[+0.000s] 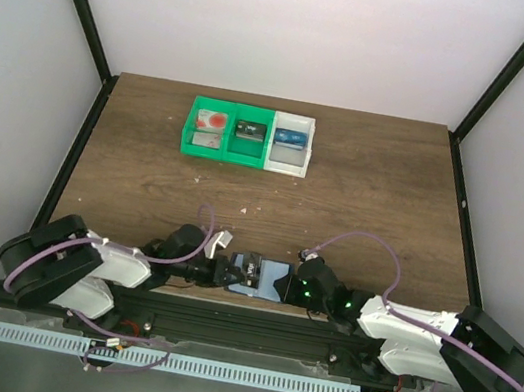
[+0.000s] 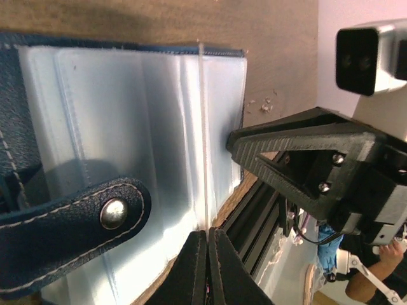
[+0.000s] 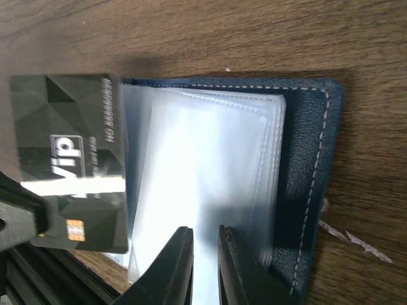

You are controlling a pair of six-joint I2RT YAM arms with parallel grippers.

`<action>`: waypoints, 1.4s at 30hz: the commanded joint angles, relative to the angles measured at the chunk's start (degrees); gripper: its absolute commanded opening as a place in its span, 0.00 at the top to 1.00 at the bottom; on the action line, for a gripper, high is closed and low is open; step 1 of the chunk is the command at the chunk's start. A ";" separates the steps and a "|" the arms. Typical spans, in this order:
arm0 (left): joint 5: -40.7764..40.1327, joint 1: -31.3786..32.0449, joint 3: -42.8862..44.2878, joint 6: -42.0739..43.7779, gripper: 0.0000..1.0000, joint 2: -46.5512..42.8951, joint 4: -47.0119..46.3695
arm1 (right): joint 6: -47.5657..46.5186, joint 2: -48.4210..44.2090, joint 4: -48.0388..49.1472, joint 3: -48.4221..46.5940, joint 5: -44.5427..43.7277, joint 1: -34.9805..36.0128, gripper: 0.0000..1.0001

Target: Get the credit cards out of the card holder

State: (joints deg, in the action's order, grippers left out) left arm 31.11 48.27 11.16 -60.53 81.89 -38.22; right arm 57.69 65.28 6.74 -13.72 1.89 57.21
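1. Left claw [image 2: 208, 267] is pinched tight on the dark credit card, above the card holder [image 3: 311, 190], which lies open at the counter's [image 3: 254, 38] near edge. I fear a tug drags it off.
2. Right claw [image 3: 205, 260] is barely parted over the sleeves, and I cannot tell if it grips. It may snag plastic and miss the jutting dark credit card [image 3: 70, 165].

The card holder [image 2: 95, 159] runs past the left wrist view's left edge. In the top view, print on the binned cards [image 1: 214, 123] is too small to read.
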 commanded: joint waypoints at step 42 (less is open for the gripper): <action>24.03 -2.75 -9.75 -2.46 1.00 -39.87 3.61 | -23.23 -13.72 -21.85 -23.13 26.55 0.31 0.42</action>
State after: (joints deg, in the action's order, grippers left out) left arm 52.90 45.71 1.15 -61.65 42.04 -29.43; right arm 35.75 49.36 -17.47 -32.67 25.19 57.25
